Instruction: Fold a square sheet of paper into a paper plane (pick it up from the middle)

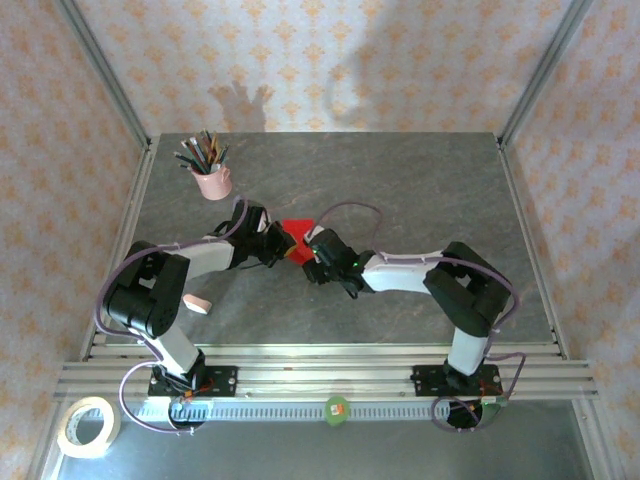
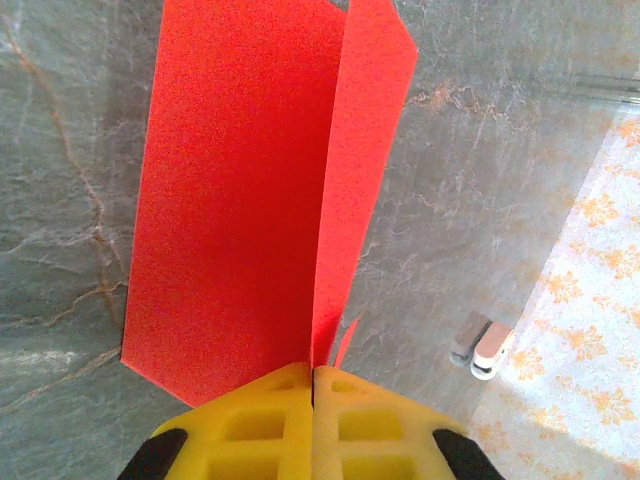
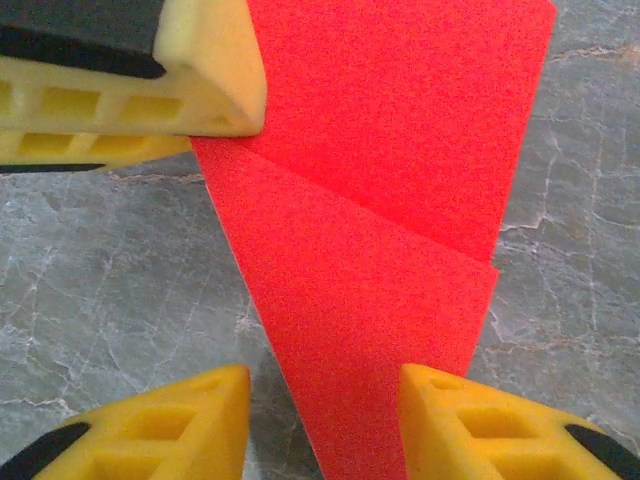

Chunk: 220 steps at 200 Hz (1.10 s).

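The paper plane (image 1: 298,230) is a bright red sheet, partly folded, held up mid-table between the two arms. In the left wrist view the paper plane (image 2: 240,200) has one flap standing up along a crease. My left gripper (image 2: 314,372) is shut on the near end of that crease. From the right wrist camera, the paper plane (image 3: 380,230) shows layered folds narrowing toward me. My right gripper (image 3: 325,420) stands open, its yellow fingers (image 3: 470,420) either side of the narrow end. The left gripper's fingers (image 3: 130,80) pinch the paper at the top left there. From above, the left gripper (image 1: 284,243) and right gripper (image 1: 311,251) nearly meet.
A pink cup (image 1: 211,181) of pencils stands at the back left of the grey marble table (image 1: 420,180). A small pink object (image 1: 197,303) lies by the left arm. A tape roll (image 1: 88,425) sits off the table's front left corner. Metal frame posts line both sides.
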{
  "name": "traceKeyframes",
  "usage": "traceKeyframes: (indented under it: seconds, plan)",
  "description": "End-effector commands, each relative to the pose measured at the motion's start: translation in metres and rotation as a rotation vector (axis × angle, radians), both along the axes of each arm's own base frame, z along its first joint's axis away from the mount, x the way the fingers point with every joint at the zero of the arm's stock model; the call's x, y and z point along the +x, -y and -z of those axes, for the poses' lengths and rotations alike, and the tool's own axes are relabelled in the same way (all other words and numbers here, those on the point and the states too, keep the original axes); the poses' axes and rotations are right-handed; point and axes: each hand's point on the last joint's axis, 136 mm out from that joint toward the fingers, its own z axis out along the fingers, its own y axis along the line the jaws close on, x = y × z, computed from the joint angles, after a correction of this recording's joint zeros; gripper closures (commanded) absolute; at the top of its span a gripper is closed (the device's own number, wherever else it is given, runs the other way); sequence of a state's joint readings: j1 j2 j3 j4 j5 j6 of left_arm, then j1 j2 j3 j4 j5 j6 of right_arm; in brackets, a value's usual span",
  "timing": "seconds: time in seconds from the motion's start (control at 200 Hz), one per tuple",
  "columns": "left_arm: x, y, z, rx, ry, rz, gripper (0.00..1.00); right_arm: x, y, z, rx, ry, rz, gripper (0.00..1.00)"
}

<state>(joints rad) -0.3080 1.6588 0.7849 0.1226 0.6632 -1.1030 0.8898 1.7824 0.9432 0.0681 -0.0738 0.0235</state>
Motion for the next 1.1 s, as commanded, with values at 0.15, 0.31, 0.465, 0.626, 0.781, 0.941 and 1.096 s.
traceKeyframes:
  seconds: [0.15,0.31,0.465,0.626,0.781,0.941,1.096]
  plan:
    - [0.005,0.002,-0.015,-0.008,0.023,-0.015,0.95,0.007,-0.001,0.008,-0.038,0.018,0.010,0.60]
    - [0.005,0.002,-0.015,-0.010,0.022,-0.015,0.95,0.007,0.001,0.012,-0.051,0.020,0.015,0.62]
    - [0.005,0.002,-0.014,-0.008,0.019,-0.016,0.95,0.009,0.002,0.012,-0.057,0.027,0.018,0.66]
    - [0.005,0.002,-0.014,-0.009,0.019,-0.018,0.95,0.009,0.003,0.012,-0.063,0.033,0.021,0.72]
    - [0.004,0.002,-0.014,-0.005,0.016,-0.017,0.93,0.009,0.005,0.010,-0.067,0.039,0.017,0.78]
    - [0.005,0.000,-0.016,0.004,0.019,-0.016,0.88,0.009,0.004,0.003,-0.056,0.052,0.011,0.87]
    - [0.012,-0.012,-0.026,0.027,0.047,-0.044,0.79,0.005,-0.002,-0.003,-0.016,0.028,-0.012,0.93]
